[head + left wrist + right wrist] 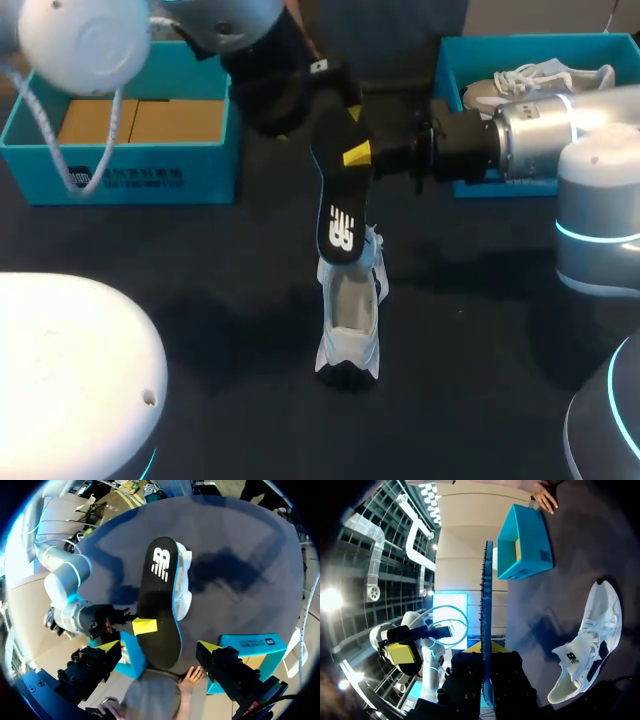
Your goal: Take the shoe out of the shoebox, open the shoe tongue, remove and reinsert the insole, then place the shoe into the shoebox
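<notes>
Insole's out and hanging over the shoe, so reinsertion comes next!
Right gripper (362, 158) is clamped on the black insole (341, 225), logo end dangling above the white shoe (347, 325) on the table (480, 340), just 6 o'clock of centre. Left gripper (159, 647) hovers, fingers spread, touching nothing (shoebox (120, 150) at 10 o'clock). Next, I'd judge: move the left gripper in to take the insole's upper end.

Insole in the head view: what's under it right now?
The white shoe sits on the table beneath the insole, which the right gripper holds. Its opening shows; the insole's lower end covers the shoe's far end.
</notes>
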You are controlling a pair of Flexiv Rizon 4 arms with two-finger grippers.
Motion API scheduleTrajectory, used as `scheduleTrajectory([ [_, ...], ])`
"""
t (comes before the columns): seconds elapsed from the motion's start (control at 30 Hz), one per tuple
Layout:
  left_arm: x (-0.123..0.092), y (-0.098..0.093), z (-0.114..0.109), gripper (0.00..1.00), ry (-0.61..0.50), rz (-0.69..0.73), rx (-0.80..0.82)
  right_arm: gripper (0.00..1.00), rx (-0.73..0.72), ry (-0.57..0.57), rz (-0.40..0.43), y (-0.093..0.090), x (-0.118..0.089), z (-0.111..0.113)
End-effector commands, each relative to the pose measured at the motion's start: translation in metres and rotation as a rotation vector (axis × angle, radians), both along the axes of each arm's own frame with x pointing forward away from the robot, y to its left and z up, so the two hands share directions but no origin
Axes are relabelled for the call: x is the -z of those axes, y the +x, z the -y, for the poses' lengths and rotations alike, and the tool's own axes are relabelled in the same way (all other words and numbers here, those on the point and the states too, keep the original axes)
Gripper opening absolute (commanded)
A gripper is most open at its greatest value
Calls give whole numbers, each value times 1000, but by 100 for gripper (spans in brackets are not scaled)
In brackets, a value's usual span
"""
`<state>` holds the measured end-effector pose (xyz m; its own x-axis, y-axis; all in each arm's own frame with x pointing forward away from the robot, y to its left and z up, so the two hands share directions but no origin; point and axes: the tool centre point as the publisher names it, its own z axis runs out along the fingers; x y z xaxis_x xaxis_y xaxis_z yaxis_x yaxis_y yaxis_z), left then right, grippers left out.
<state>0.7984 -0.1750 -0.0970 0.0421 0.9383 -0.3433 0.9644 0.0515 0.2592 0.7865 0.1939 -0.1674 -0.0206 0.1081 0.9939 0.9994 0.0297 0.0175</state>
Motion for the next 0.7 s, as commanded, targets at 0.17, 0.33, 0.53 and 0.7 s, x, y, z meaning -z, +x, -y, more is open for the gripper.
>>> scheduleTrajectory([
  [0.17,-5,-1,10,100,117,-8,-50,0,-11,-9,-5,3,0,-3],
  [0.33,-7,4,24,100,171,-43,-89,0,-9,-1,0,3,0,-3],
  [0.53,-9,8,34,100,239,-110,-124,0,-12,1,7,3,-1,-3],
  [0.7,-8,14,37,100,291,-154,-115,0,-8,5,13,2,-2,-2],
])
